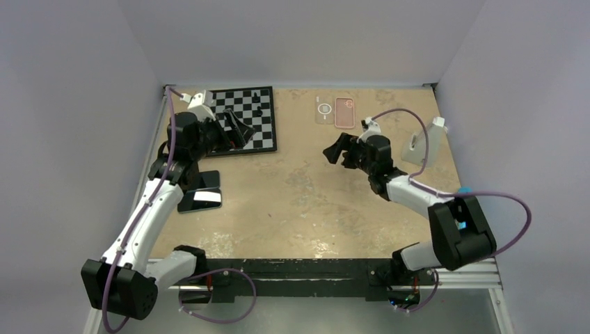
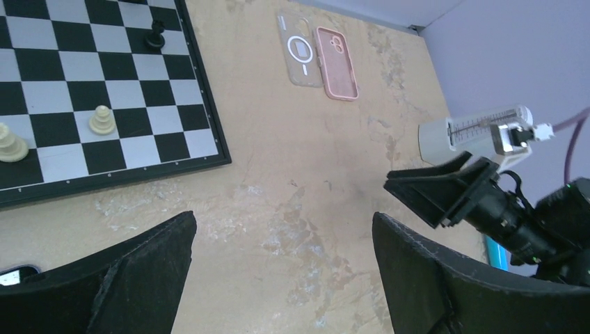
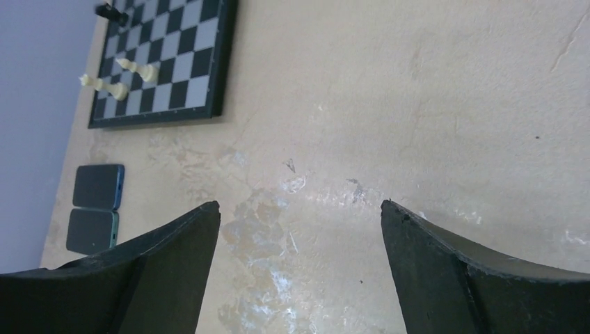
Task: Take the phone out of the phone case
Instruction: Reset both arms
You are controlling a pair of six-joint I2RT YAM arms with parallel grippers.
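1. you have an empty pink phone case lying open side up on the tan mottled desk (image 1: 299, 202), near the far edge.
2. the thin transparent phone case with the white ring (image 1: 323, 110) lies flat just beside it, on its left in the top view. their long edges sit very close, and you cannot tell whether they touch.
3. your left claw (image 1: 235, 132) hangs over the near right part of the black-and-white chessboard (image 1: 243, 118). in its own wrist view the fingers (image 2: 139, 278) stand wide apart, with only bare desk between them.
4. your right claw (image 1: 337, 152) hovers over the middle right of the desk, well apart from both phone cases — its fingers (image 3: 160, 271) are spread wide too, holding nothing.
5. on the chessboard you can see a black chess piece (image 2: 154, 35) and two cream chess pieces (image 2: 103, 120), all upright.
6. two dark phones (image 3: 97, 186) lie side by side near the desk's left edge — partly under the left arm in the top view.
7. a white stand (image 1: 424, 142) sits by the right edge of the desk, to the right of the right claw.
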